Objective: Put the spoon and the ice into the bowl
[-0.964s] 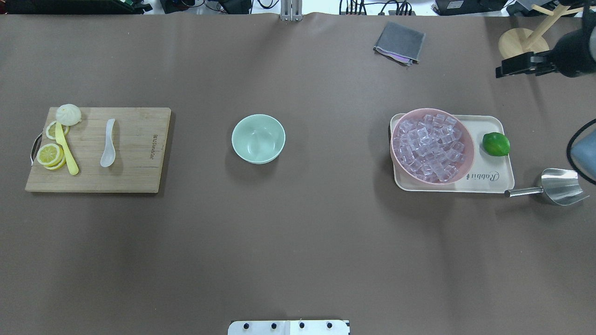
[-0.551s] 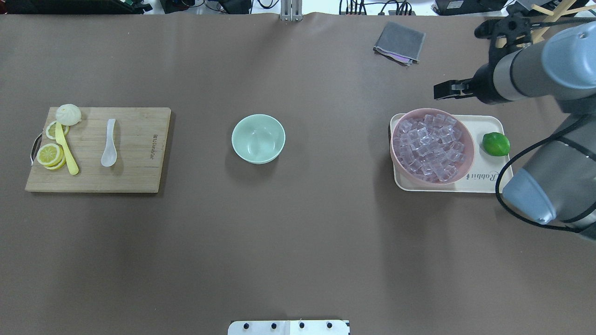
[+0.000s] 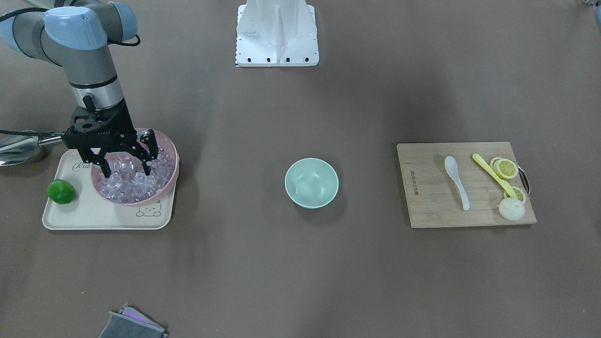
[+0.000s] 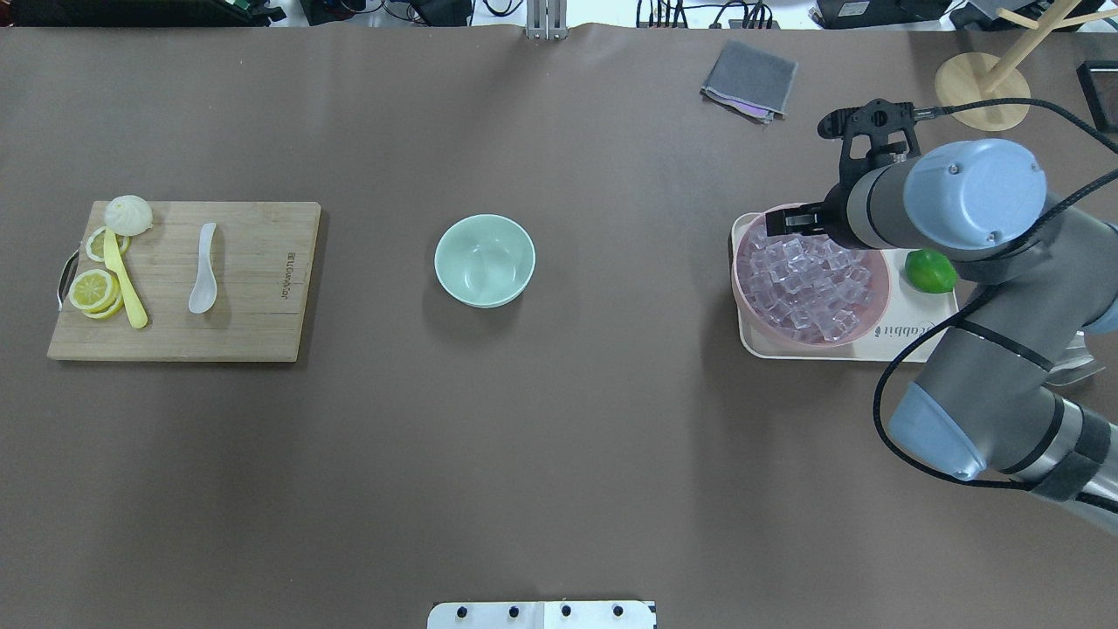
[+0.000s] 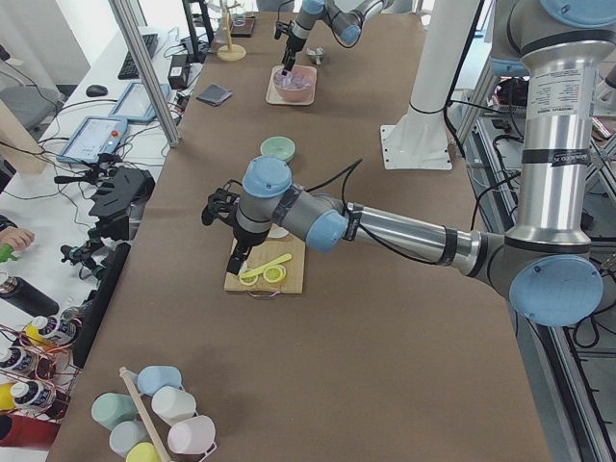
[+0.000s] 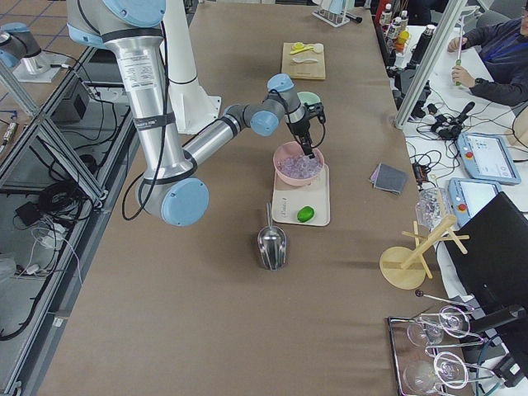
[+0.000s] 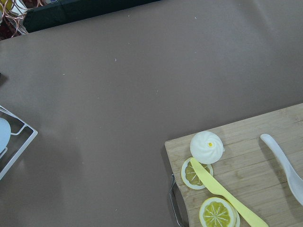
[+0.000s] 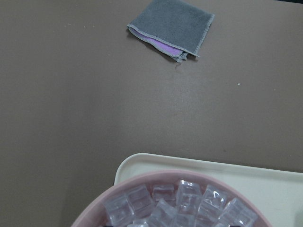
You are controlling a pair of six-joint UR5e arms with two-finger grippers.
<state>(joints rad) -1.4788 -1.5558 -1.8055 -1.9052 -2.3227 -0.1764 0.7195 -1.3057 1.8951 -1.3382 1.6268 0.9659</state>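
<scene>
The white spoon (image 4: 203,279) lies on the wooden cutting board (image 4: 253,323) at the left; it also shows in the left wrist view (image 7: 286,165). The empty mint-green bowl (image 4: 485,260) stands mid-table. Clear ice cubes (image 3: 134,183) fill a pink bowl (image 3: 136,203) on a cream tray (image 3: 94,216). My right gripper (image 3: 126,171) is open, pointing down, with its fingertips (image 3: 105,172) above the cubes and nothing held. My left gripper (image 5: 236,260) shows only in the exterior left view, above the board; I cannot tell its state.
A yellow knife (image 4: 127,288), lemon slices (image 4: 94,290) and a bun (image 4: 128,214) share the board. A lime (image 4: 930,271) sits on the tray. A metal scoop (image 3: 14,148) lies beside the tray. A grey cloth (image 4: 749,79) and a wooden stand (image 4: 983,79) are at the back.
My right arm has swung in from the table's right edge and brought its gripper down over the pink bowl of ice. Spoon, bowl and board have not moved.
</scene>
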